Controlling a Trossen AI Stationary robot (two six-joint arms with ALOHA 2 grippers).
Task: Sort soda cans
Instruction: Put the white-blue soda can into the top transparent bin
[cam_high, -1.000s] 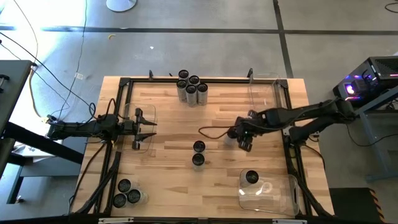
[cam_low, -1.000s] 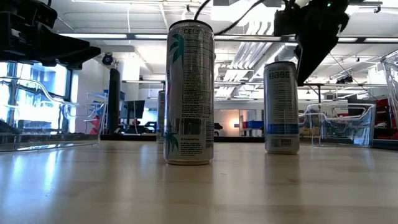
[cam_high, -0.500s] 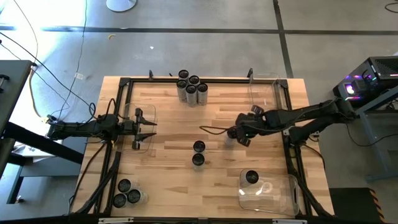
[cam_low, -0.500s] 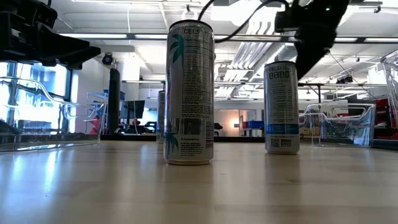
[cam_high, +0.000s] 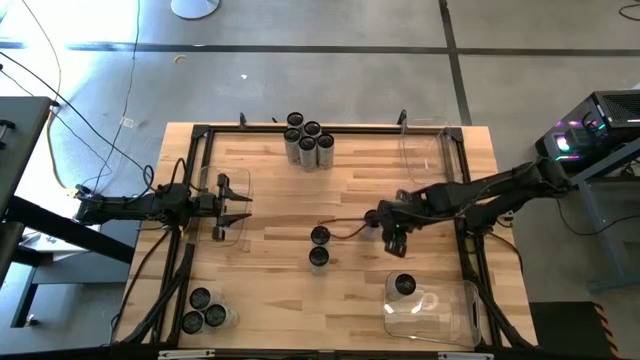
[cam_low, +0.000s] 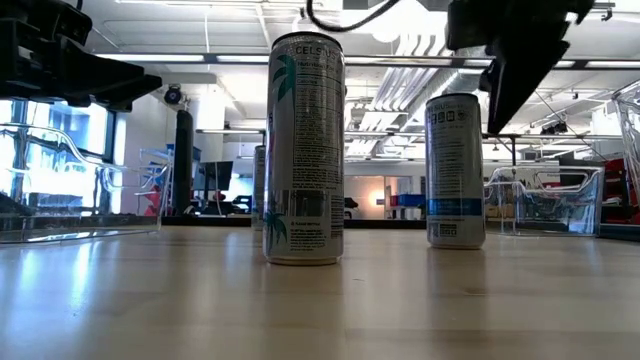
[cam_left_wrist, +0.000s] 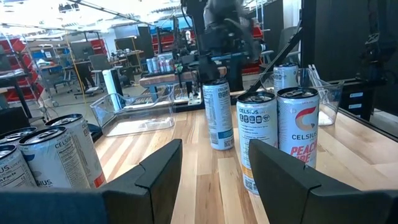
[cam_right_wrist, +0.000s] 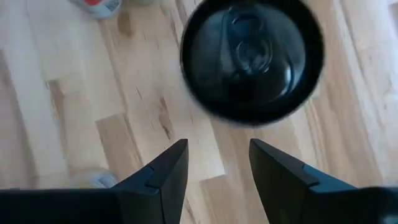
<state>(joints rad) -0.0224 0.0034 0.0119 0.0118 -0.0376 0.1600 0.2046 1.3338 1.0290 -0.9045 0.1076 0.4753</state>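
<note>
Cans: twelve dark tops show from above. Five stand bunched at the far edge, two stand one behind the other at mid-table, three huddle in the near left corner, and one sits inside the near right bin. A twelfth can stands under the right gripper. Its top shows from above, and in the low view it stands upright on the wood, right of the big near can.

The right gripper hangs over that can, right of the middle pair, with its fingers spread and nothing between them. It does not touch the can.

The left gripper waits at the left side over a clear bin, its fingers splayed wide and empty.

A third bin stands empty in the far right corner. I cannot tell whether the corner trio sits in a bin.

Bare wood lies between the far bunch and the middle pair, and across the near middle of the table. A dark frame runs along the edges.
</note>
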